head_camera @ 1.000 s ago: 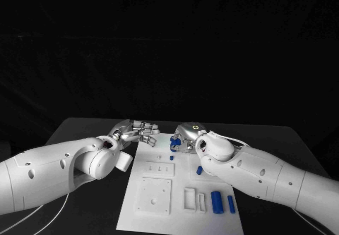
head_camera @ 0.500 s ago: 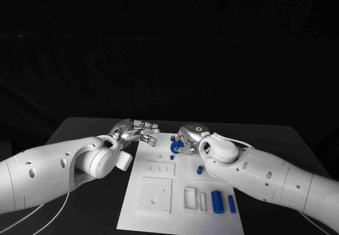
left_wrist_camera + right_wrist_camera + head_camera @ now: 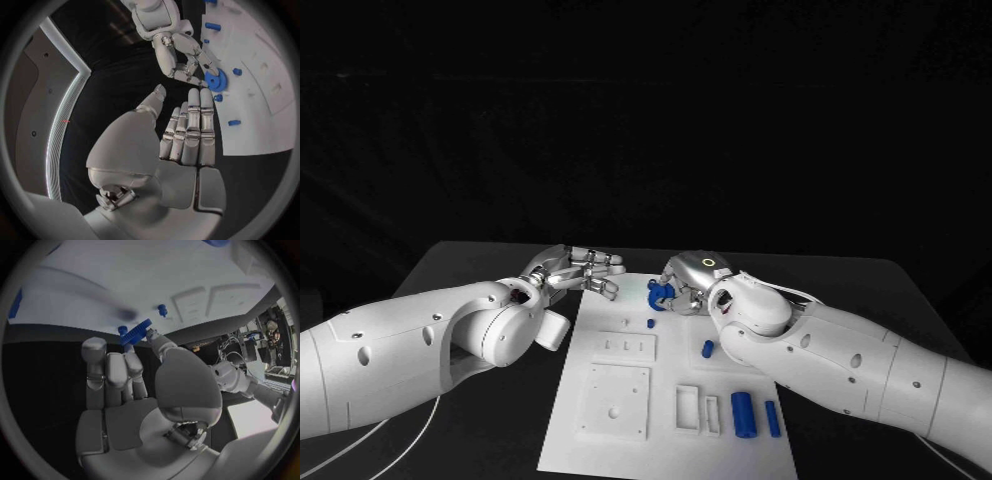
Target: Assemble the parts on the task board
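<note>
Right hand [image 3: 687,283]: a blue gear [image 3: 661,292] is pinched between thumb and fingertips, held just above the far end of the task board [image 3: 668,440]; in the left wrist view the same hand [image 3: 181,55] is seen closed on the toothed disc [image 3: 215,80] at the board edge.
Left hand [image 3: 577,268]: nothing is held; fingers are extended and close together, palm seen flat in the left wrist view [image 3: 187,135]; it is placed over the worktop [image 3: 473,265] just beside the board's far left corner.
Hands: near each other, apart, gear between them.
Task board: white plate lying lengthwise in the middle of the worktop.
Small blue peg [image 3: 651,323]: stands on the board just nearer than the gear.
Blue piece [image 3: 707,348]: lies mid-board, by the right arm.
Blue cylinders [image 3: 743,412]: one thick and one thin, side by side at the near right of the board.
White recessed blocks [image 3: 615,400]: lie on the near left part of the board.
</note>
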{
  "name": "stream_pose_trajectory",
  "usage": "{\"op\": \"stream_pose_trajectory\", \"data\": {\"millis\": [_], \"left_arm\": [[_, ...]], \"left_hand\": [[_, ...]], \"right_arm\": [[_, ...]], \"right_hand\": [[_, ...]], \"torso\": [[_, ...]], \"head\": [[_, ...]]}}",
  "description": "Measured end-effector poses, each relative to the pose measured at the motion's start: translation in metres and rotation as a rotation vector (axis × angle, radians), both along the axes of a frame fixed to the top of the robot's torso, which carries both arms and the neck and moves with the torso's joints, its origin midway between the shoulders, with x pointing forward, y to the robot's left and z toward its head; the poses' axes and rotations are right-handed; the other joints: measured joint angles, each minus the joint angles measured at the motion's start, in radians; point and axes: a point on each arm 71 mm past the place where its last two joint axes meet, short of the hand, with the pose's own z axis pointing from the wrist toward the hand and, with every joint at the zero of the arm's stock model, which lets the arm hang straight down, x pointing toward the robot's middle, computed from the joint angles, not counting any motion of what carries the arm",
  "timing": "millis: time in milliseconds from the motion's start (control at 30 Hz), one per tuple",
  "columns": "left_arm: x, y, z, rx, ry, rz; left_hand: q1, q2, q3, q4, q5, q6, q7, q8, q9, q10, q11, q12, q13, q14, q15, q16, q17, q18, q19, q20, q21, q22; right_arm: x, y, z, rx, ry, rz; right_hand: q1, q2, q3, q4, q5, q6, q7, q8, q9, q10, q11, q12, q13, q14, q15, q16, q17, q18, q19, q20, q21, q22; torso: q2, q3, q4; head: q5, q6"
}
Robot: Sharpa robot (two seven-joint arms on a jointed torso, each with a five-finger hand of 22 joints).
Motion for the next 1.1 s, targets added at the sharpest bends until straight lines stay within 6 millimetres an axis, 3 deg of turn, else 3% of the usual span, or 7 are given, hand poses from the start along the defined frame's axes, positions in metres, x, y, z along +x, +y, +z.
{"op": "stream_pose_trajectory", "data": {"millis": [533,1100], "left_arm": [[0.001,-0.001,0.0,0.0,0.0,-0.001],[0.001,-0.003,0.0,0.0,0.0,-0.004]], "left_hand": [[0.0,0.0,0.0,0.0,0.0,0.0,0.0,0.0,0.0,0.0,0.0,0.0,0.0,0.0,0.0,0.0,0.0,0.0,0.0,0.0,0.0,0.0],[0.0,0.0,0.0,0.0,0.0,0.0,0.0,0.0,0.0,0.0,0.0,0.0,0.0,0.0,0.0,0.0,0.0,0.0,0.0,0.0,0.0,0.0]], "right_arm": [[-0.001,0.009,0.008,0.03,-0.024,0.005],[0.007,0.022,0.0,0.028,-0.01,-0.007]], "right_hand": [[0.0,0.0,0.007,-0.004,0.0,0.0,0.0,0.0,0.0,0.0,0.0,0.0,0.0,0.004,-0.004,0.0,0.0,0.0,0.004,-0.004,0.0,0.001],[0.0,0.0,0.01,-0.004,0.005,0.0,0.0,0.0,0.0,0.0,0.0,0.0,0.0,0.004,-0.003,0.0,0.0,0.0,0.004,-0.004,0.0,0.001]], "torso": [[0.001,-0.0003,0.0006],[0.001,-0.0011,0.0017]], "head": [[-0.002,0.002],[0.004,0.002]]}}
